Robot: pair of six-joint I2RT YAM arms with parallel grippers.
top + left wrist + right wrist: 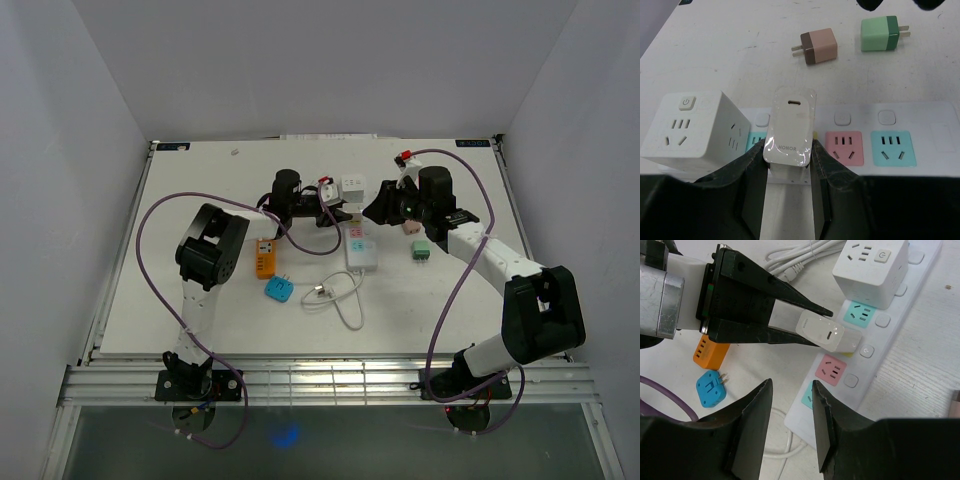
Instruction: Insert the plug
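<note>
A white tabletop (200, 330) inside plain white walls carries a white power strip (935, 142). The left jaws are closed on both sides of a white charger (790, 125), holding it over the socket between the teal and pink ones, beside a cube adapter (687, 127). The right jaws stand apart, empty, above the strip. Step in hand: alignment. The prongs are hidden; the next move likely calls for matching them to the slots, then pressing straight down
</note>
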